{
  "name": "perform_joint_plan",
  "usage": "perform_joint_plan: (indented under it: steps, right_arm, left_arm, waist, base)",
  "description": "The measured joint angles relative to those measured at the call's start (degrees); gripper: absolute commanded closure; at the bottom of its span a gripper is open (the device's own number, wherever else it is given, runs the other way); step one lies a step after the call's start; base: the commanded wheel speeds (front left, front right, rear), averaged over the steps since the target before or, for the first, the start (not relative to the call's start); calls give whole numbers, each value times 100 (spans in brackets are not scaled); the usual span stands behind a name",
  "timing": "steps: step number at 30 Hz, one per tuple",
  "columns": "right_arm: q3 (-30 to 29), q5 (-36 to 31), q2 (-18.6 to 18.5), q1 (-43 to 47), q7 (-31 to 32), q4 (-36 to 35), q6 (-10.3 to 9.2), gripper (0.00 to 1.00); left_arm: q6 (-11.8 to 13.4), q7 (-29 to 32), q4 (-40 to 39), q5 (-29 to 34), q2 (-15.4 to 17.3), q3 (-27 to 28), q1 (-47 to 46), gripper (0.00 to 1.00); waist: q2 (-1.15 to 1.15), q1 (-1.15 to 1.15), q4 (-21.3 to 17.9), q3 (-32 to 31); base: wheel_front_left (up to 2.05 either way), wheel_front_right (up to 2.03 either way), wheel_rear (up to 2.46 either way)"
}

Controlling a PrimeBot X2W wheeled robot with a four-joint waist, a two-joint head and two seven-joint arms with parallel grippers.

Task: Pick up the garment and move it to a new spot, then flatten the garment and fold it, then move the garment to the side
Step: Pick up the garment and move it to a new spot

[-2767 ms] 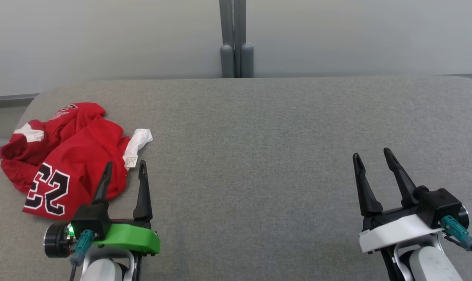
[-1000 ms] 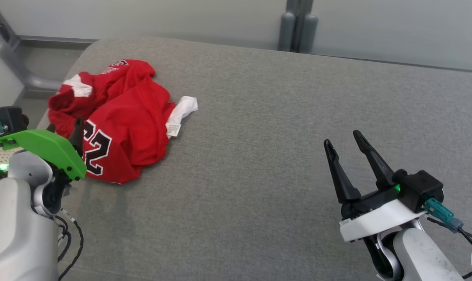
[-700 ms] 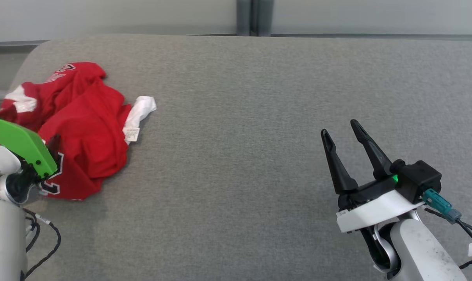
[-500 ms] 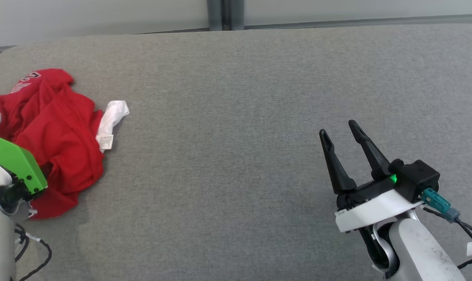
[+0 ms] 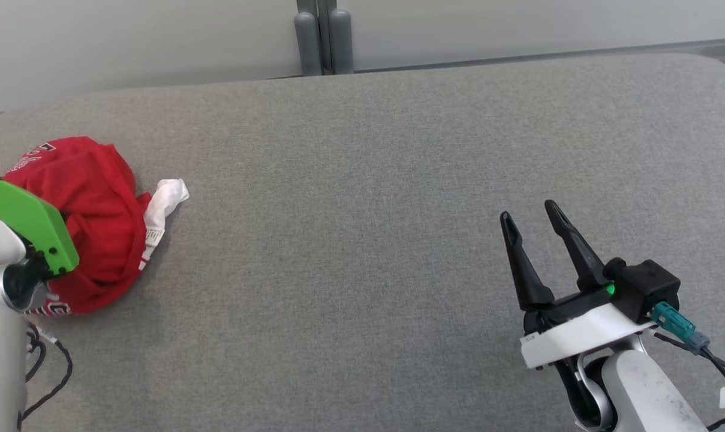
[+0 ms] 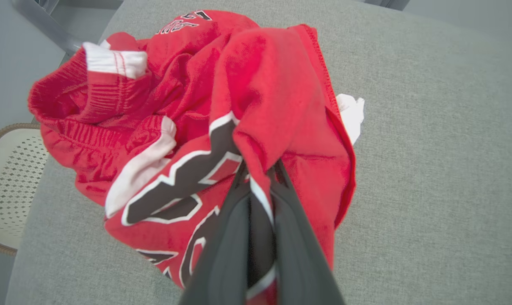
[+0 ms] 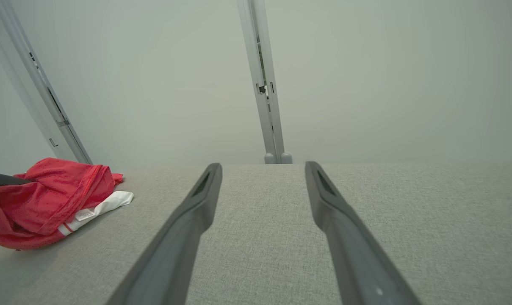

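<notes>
Red garment (image 5: 98, 198) is bunched at nine o'clock on the grey surface (image 5: 362, 180); one fold is pinched by the closed left hand (image 6: 260, 169); the right hand (image 5: 529, 211) is held wide and empty; so thin a pinch may be lost on lifting.

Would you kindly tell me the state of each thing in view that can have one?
red garment: crumpled in a heap on the grey surface, one fold pinched and drawn up.
left claw: shut on a fold of the red garment.
right claw: open, empty, well apart from the red garment.
</notes>
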Motion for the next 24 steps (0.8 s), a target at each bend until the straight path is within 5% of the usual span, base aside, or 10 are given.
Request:
perform_joint_plan:
  steps: [13,19,24]
  right_arm:
    - [-255,-1,-23,321,0,-69,0,0]
    - [-308,-1,-36,381,0,-112,0,0]
    - [-261,2,-18,400,0,-114,-1,0]
  left_arm:
    - [-36,11,-2620,-426,-344,-881,-130,100]
    - [134,-290,-3409,-457,-1085,-1228,94,100]
    - [212,-876,-3293,-300,-1828,-1837,398,100]
  waist:
    - [0,0,-141,-586]
    - [0,0,-554,-598]
    - [0,0,-911,-514]
  base:
    - [0,0,0]
    - [0,0,0]
    - [0,0,0]
